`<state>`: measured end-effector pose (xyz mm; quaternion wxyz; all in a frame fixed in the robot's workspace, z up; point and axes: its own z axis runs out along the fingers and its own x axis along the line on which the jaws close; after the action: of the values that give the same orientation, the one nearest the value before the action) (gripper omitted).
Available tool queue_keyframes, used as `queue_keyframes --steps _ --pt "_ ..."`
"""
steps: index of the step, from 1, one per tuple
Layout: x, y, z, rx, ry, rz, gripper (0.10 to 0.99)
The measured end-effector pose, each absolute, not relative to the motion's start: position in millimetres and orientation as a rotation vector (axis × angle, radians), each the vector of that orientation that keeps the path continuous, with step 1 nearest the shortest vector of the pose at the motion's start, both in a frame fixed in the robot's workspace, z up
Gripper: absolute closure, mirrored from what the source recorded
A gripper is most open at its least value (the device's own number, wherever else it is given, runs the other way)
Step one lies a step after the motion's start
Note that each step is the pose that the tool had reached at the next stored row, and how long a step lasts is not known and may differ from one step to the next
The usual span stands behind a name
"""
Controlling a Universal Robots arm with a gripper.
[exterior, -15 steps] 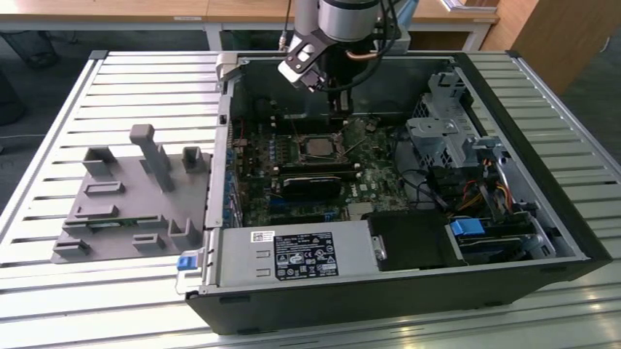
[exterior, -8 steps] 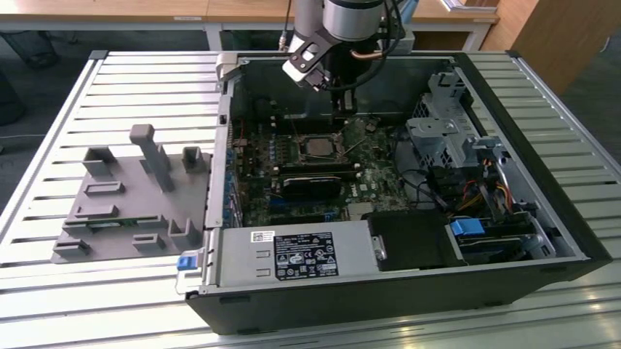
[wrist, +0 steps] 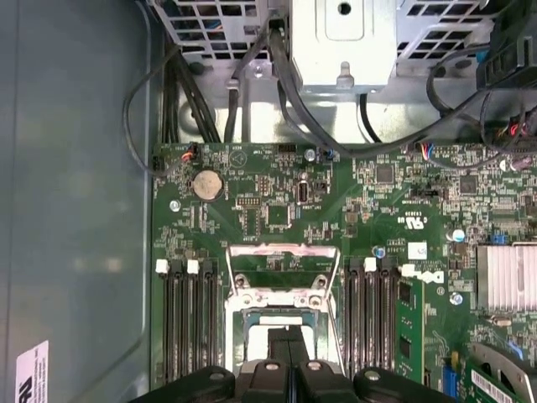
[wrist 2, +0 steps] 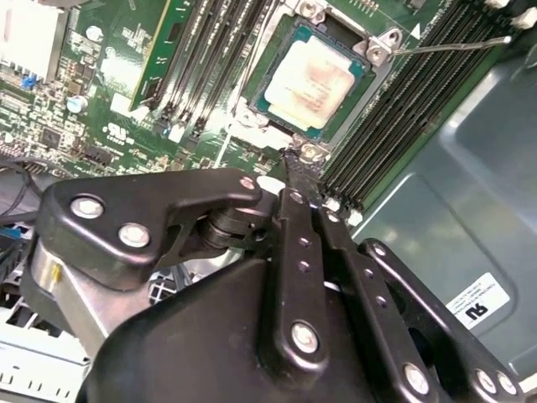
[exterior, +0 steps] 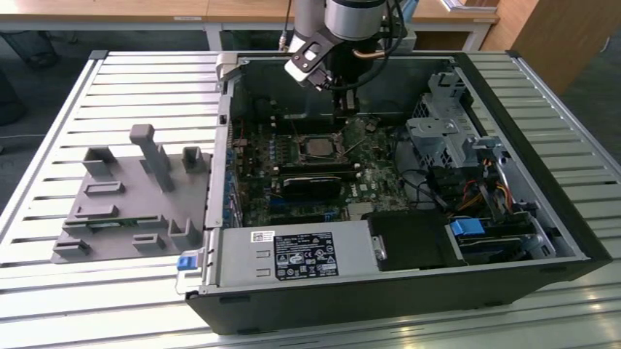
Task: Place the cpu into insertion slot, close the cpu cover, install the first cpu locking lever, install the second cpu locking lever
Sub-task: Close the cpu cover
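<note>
CPU (wrist 2: 315,77): flat sq., pale silvery-beige top, teal rim, seated in slot (wrist 2: 252,107). Gripper (wrist 2: 296,164): fingers pressed together, at slot corner.

Little print is legible. A black-and-white label (exterior: 302,256) is fixed to the power supply (exterior: 243,259). A white sticker (wrist 2: 477,302) with black marks is fixed to the case wall (wrist 2: 470,168). A white triangle mark (wrist 2: 417,31) is printed near the insertion slot (wrist 2: 252,107).
</note>
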<state>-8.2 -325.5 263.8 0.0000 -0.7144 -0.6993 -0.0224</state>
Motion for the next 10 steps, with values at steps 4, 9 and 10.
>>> queue_keyframes --steps 4,9,10 --pt "-7.1 -325.6 263.7 -2.245 -2.197 -0.070 0.980" --pt "-5.7 -325.7 263.7 -2.245 -2.197 -0.070 0.980" --pt "-5.6 -325.7 263.7 -2.245 -2.197 -0.070 0.980"
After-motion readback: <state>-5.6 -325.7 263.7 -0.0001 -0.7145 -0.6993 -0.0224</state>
